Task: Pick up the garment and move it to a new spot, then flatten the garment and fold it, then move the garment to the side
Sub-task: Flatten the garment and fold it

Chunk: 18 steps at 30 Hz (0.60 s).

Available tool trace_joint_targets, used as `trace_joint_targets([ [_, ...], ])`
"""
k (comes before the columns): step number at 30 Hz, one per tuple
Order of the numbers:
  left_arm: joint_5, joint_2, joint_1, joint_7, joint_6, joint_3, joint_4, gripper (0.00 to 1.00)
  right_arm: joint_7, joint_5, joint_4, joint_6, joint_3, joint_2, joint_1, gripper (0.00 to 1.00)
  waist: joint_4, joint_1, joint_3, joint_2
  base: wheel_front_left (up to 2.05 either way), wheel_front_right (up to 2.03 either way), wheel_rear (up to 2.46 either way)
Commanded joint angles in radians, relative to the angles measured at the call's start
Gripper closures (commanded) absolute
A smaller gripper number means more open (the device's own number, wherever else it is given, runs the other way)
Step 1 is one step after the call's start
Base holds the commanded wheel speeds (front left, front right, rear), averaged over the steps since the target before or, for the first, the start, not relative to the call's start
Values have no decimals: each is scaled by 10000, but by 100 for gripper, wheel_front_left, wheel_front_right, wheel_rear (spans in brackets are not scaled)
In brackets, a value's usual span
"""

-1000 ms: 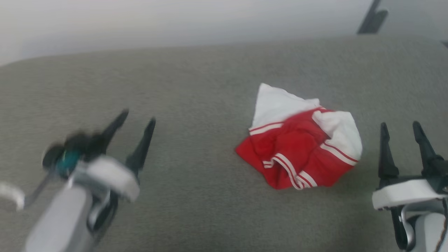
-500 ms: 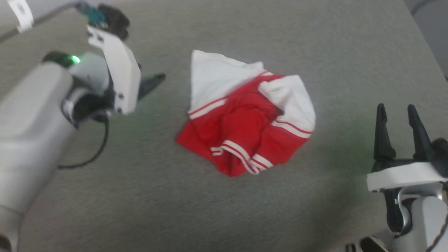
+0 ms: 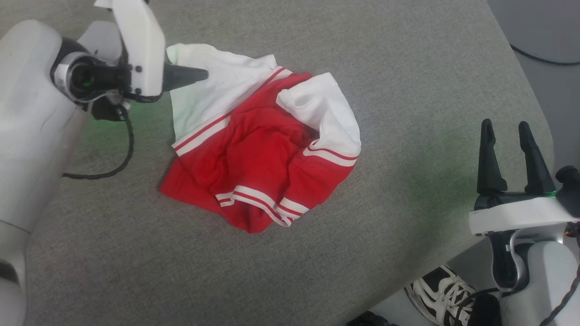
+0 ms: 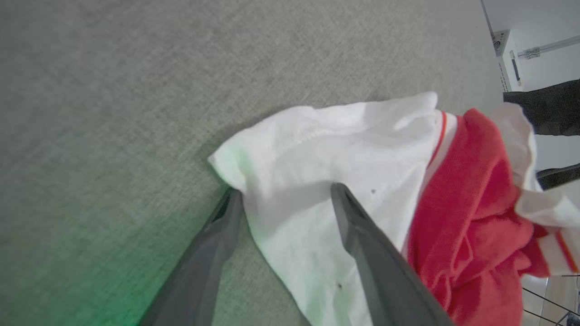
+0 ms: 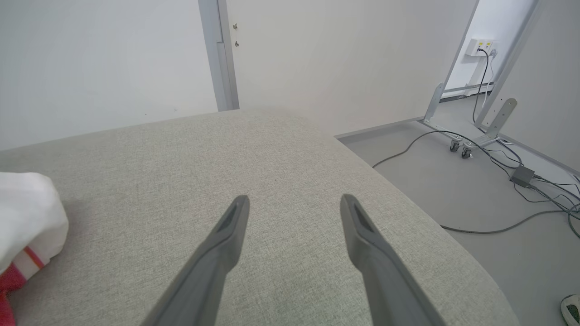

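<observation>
One crumpled garment [image 3: 258, 154], one left end effector [image 4: 285, 190], one right end effector [image 3: 505, 123], both open.

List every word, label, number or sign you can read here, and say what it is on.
No text here can be read.
On the garment: crumpled, stripes showing but no lettering.
On the wall socket: two yellow stickers, too small to read.
On the shoe: no legible brand.

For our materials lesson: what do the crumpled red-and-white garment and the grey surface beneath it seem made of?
The garment: thin, soft fabric, probably a synthetic knit; matte, slumping in loose folds. The grey surface: woven upholstery-like cloth, matte; a fine flecked weave shows, and its edge looks rounded.
</observation>
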Motion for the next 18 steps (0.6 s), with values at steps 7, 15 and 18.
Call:
trace_joint_targets([
  [7, 238, -83, 367, -211, 12, -758, -120, 100, -14, 68, 6, 1, -90, 25, -141, 0, 43, 0, 100, 0, 0, 0, 0],
  [15, -287, 187, 362, -1918, 11, -492, -354, 100, -13, -537, -174, 1, -510, 21, 68, 0, 1229, 0, -561, 0, 0, 0, 0],
  [18, -550, 366, 588, -2410, 11, -382, -510, 100, -12, -767, -210, 1, -634, 15, 148, 0, 1679, 0, -873, 0, 0, 0, 0],
])
